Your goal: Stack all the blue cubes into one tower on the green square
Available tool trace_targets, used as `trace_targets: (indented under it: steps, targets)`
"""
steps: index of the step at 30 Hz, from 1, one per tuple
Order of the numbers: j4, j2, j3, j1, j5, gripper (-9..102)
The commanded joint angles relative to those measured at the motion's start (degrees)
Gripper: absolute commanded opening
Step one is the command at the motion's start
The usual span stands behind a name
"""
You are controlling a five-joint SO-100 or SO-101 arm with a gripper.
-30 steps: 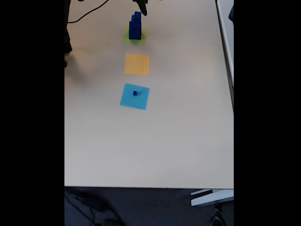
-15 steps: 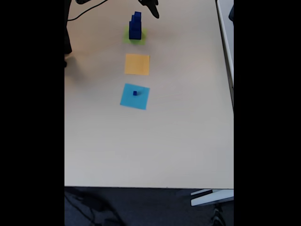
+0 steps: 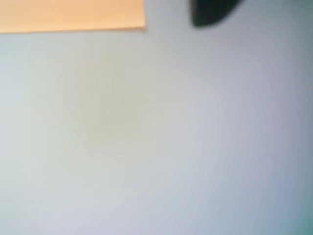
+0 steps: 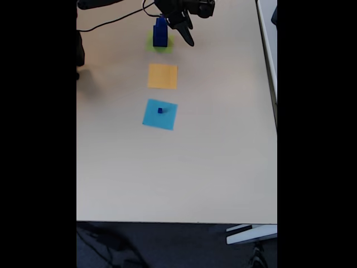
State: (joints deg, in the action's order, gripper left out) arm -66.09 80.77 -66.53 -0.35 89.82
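Blue tower (image 4: pixel 160 32) on green square (image 4: pixel 160 43) | tool (image 4: pixel 187 37) beside it, grip state unclear | no readable writing

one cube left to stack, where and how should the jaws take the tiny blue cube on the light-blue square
Take the tiny blue cube by two opposite side faces, coming straight down from above. It sits alone, flat on the light-blue square, so nothing crowds its sides. Being so small, it probably needs the jaws centred closely before closing.

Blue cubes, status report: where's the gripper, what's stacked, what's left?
Gripper right of the tower, holding nothing, jaw state unclear. Tower stands on the green square. One tiny blue cube left on the light-blue square. Path clear.
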Motion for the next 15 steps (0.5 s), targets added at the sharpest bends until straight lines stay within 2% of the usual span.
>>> trace_targets:
  steps: [1, 15]
  targets:
    - [2.5, 6.2, -2.5, 3.1, -3.3, 29]
    - [3.2, 6.7, -13.2, 13.2, -11.3, 27]
